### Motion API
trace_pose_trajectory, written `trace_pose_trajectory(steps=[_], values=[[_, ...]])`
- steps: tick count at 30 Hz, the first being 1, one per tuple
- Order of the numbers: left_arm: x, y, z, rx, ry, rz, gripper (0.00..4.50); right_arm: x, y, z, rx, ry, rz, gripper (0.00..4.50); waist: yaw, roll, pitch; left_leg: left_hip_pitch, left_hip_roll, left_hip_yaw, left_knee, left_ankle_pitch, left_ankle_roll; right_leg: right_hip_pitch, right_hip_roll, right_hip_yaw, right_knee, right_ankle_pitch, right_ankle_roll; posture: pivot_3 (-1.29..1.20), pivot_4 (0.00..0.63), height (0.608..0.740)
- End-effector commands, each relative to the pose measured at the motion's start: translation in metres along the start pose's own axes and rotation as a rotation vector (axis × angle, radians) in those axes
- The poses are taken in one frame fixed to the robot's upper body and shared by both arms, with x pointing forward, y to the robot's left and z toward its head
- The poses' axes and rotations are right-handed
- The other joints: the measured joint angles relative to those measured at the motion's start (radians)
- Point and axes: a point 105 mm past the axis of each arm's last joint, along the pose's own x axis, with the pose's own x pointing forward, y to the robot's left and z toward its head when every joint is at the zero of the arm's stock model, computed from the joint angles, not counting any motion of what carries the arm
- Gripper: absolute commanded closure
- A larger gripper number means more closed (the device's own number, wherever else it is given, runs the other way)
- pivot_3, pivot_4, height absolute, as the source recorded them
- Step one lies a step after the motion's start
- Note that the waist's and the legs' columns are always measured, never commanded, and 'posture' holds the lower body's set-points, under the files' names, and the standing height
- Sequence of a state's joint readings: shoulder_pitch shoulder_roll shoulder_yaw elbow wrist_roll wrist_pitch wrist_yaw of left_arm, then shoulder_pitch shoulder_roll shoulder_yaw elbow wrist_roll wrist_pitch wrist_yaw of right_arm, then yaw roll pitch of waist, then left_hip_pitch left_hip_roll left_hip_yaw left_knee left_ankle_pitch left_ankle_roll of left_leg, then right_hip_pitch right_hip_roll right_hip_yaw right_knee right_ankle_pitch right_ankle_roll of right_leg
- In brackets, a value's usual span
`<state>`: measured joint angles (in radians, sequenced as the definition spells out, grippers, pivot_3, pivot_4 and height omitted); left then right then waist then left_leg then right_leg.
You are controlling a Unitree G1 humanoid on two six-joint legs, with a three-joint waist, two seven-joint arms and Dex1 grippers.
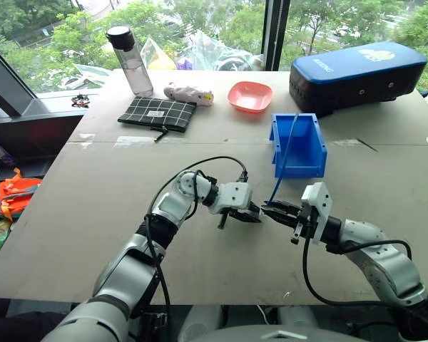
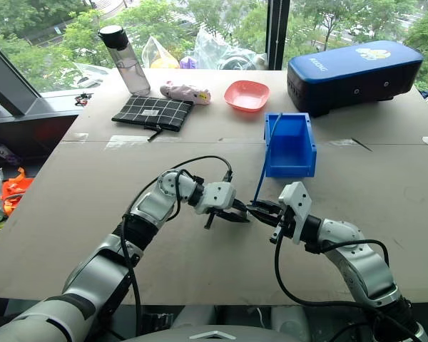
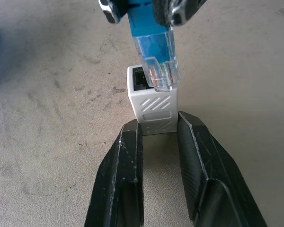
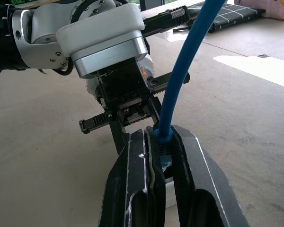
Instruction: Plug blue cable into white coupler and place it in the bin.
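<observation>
My left gripper (image 3: 158, 124) is shut on the white coupler (image 3: 153, 105), whose dark socket faces away from the fingers. My right gripper (image 4: 162, 135) is shut on the blue cable (image 4: 182, 71) just behind its clear plug (image 3: 159, 71). The plug's tip sits at the socket's mouth, slightly off to one side; how far it is in I cannot tell. Over the table's middle, the left gripper (image 1: 250, 214) and the right gripper (image 1: 269, 209) meet tip to tip. From there the cable (image 1: 282, 167) rises and runs across the blue bin (image 1: 310, 153) just behind.
Behind the bin stand a pink bowl (image 1: 250, 96) and a large dark-blue case (image 1: 357, 75). A water bottle (image 1: 130, 60), a checked pouch (image 1: 157, 112) and a small pink-and-white object (image 1: 189, 92) lie at the back left. The table's left edge (image 1: 53, 167) drops to the floor.
</observation>
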<state>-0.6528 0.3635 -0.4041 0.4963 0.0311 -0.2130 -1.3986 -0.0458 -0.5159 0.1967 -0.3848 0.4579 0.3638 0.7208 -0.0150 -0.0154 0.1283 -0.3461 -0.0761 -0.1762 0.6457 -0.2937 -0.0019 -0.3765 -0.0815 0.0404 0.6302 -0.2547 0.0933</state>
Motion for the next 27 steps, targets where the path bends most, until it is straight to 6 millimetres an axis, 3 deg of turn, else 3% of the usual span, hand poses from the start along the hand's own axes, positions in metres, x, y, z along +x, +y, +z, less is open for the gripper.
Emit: trace_pose_trajectory(steps=[1, 7, 13, 22, 27], values=[[0.004, -0.014, -0.001, -0.002, 0.012, -0.086, 4.08, -0.005, -0.009, -0.014, -0.018, 0.081, -0.022, 4.50, 0.000, -0.001, -0.001, 0.000, 0.000, 0.000, 0.000, 0.000, 0.000, 0.000, 0.000, 0.000, 0.000, 0.000, 0.000, 0.00, 0.150, 0.736], [0.002, -0.011, 0.000, -0.008, 0.013, -0.087, 4.08, -0.008, -0.015, -0.016, -0.026, 0.114, 0.002, 4.50, 0.000, -0.002, -0.003, 0.001, 0.000, 0.000, -0.001, 0.000, 0.000, 0.000, 0.000, 0.000, 0.000, 0.000, 0.000, 0.00, 0.150, 0.736], [0.002, -0.009, -0.003, -0.016, 0.014, -0.081, 4.08, -0.002, -0.002, -0.018, -0.123, 0.184, 0.100, 4.50, -0.001, -0.002, -0.003, 0.001, 0.000, 0.000, -0.001, 0.000, 0.000, 0.000, 0.000, 0.000, -0.001, 0.000, 0.000, 0.00, 0.150, 0.736], [0.000, -0.013, -0.006, -0.015, 0.011, -0.091, 4.08, 0.007, 0.006, -0.035, -0.177, 0.304, 0.124, 4.50, -0.003, -0.004, -0.005, 0.001, 0.000, -0.003, -0.002, 0.001, -0.001, 0.000, 0.002, 0.000, -0.001, 0.000, 0.000, 0.00, 0.150, 0.736], [0.000, -0.012, -0.007, -0.013, 0.008, -0.088, 4.08, 0.003, 0.008, -0.058, -0.151, 0.400, 0.142, 4.50, -0.005, -0.004, -0.008, 0.002, 0.000, -0.005, -0.002, 0.000, -0.001, 0.000, 0.002, 0.001, -0.001, 0.000, 0.000, 0.00, 0.150, 0.736]])
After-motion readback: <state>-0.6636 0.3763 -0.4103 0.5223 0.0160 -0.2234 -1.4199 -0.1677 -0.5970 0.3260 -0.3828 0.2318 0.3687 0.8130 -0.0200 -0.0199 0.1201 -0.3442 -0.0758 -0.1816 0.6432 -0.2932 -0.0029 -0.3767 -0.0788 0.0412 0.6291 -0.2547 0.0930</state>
